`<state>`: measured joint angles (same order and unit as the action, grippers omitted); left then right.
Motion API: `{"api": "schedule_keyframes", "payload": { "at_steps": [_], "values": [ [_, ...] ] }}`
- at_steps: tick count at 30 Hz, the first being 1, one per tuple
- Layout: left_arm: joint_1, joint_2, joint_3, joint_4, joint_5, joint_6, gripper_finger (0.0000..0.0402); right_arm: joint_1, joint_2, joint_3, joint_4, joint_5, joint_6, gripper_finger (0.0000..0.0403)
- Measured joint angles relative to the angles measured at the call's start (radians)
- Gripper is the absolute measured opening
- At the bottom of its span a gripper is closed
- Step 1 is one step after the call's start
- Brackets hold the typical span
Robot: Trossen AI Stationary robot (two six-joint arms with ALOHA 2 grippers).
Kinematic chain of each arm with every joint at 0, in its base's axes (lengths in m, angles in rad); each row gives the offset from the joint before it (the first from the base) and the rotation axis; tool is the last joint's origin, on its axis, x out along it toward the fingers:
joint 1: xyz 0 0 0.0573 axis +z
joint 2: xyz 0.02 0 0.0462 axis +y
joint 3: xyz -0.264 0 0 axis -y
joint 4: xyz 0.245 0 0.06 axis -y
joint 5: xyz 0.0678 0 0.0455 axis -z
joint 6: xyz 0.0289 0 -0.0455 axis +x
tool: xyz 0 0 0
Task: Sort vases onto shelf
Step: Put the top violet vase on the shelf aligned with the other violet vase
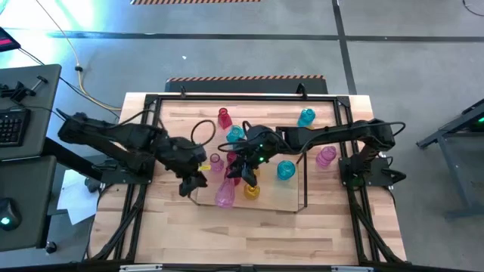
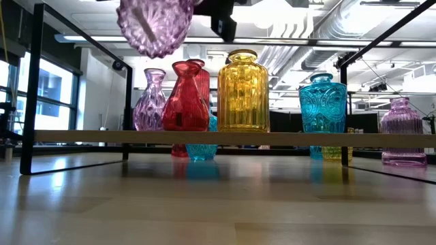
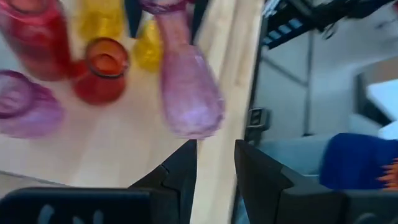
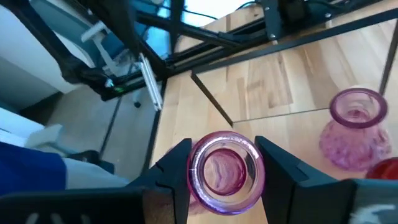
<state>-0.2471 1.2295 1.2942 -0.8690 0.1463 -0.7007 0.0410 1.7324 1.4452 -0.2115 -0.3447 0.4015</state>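
One pink vase [image 4: 222,171] hangs pinched by its neck in the right gripper [image 4: 222,177] above the shelf [image 1: 299,198]; the left gripper [image 3: 214,171], narrowly parted and empty, hovers beside.

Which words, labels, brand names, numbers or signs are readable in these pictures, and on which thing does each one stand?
None: no readable text shows in any view.
The vases, such as the yellow vase, carry only moulded patterns, no labels.
The keyboard beside the table is too small to read.
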Motion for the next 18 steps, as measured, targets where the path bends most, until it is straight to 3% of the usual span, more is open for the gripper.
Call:
{"api": "schedule_keyframes", "payload": {
  "at_steps": [7,18],
  "values": [
    [-0.073,0.018,-0.105,0.25,-0.035,-0.148,0.0099,-0.002,0.0,0.0,0.001,-0.006,-0.095,0.0119],
    [-0.134,0.077,-0.138,0.315,-0.109,-0.27,0.0099,0.007,0.003,0.0,-0.003,-0.007,-0.205,0.0119]
  ]
}}
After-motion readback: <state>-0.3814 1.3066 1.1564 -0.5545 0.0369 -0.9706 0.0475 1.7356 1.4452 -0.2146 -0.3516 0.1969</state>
